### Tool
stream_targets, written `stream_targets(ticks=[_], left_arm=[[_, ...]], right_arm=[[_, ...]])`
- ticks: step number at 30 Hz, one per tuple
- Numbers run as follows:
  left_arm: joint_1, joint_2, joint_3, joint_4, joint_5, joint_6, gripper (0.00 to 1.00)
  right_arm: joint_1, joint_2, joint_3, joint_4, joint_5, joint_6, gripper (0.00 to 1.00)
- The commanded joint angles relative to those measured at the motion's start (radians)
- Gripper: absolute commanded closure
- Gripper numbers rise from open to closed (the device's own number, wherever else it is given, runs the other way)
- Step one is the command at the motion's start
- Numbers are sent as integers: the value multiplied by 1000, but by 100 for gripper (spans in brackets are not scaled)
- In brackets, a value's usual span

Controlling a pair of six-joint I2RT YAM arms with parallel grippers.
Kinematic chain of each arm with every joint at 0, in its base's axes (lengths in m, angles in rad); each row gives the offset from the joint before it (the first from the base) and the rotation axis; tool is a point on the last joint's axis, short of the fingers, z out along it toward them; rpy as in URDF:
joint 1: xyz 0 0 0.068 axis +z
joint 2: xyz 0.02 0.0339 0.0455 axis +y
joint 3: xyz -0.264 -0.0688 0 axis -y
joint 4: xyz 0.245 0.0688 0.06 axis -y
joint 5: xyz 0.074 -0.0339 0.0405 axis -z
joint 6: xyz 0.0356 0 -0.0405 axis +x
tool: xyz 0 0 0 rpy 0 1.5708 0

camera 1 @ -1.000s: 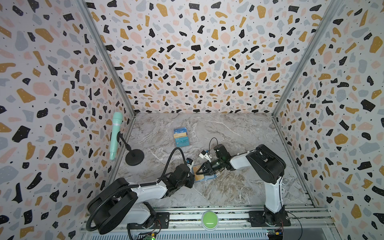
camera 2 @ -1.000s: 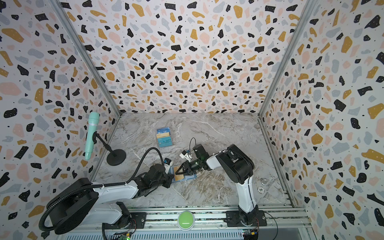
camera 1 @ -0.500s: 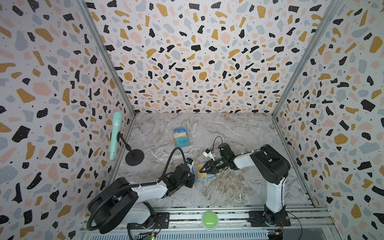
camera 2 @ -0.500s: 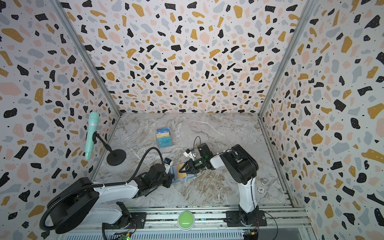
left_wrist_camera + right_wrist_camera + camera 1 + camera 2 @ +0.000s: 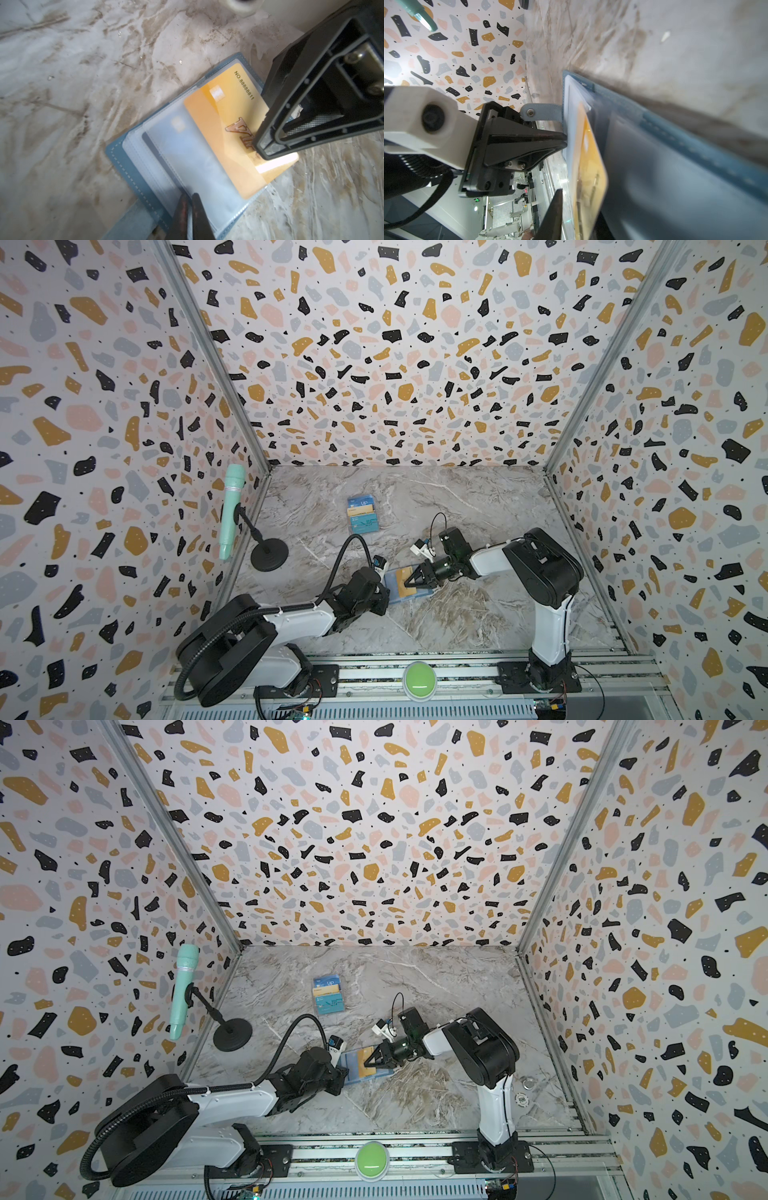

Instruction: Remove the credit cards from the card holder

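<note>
The slate-blue card holder point(image 5: 390, 581) point(image 5: 350, 1069) lies open on the marble near the front middle, its clear sleeves fanned out point(image 5: 120, 158) point(image 5: 695, 145). A golden-yellow credit card point(image 5: 228, 108) point(image 5: 589, 166) point(image 5: 402, 581) sticks partly out of a sleeve. My left gripper point(image 5: 190, 195) point(image 5: 384, 593) is shut on a clear sleeve at the holder's edge. My right gripper point(image 5: 579, 209) point(image 5: 409, 583) point(image 5: 368, 1064) straddles the golden card's free edge. Its jaws are narrow, with a slim gap still showing beside the card. A greyish card shows faintly under the sleeves.
A clear tiered rack point(image 5: 362, 514) holding blue, tan and teal cards stands further back. A mint microphone point(image 5: 232, 510) on a black round-based stand point(image 5: 269, 554) is at the left wall. A green button point(image 5: 419, 675) sits on the front rail. Small metal bits point(image 5: 528, 1083) lie at right.
My right gripper has moved right over the holder, away from the left one, and its jaws have narrowed around the golden card's edge. The left gripper has stayed put, shut on the sleeve.
</note>
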Motion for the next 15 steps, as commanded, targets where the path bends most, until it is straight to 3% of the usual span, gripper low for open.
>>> stream_targets(ticks=[1, 15], left_arm=[[6, 33, -2, -83, -15, 1, 90], [6, 34, -2, -79, -14, -1, 90]], right_arm=[[-3, -59, 33, -80, 30, -62, 82], [-19, -94, 26, -147, 56, -96, 98]])
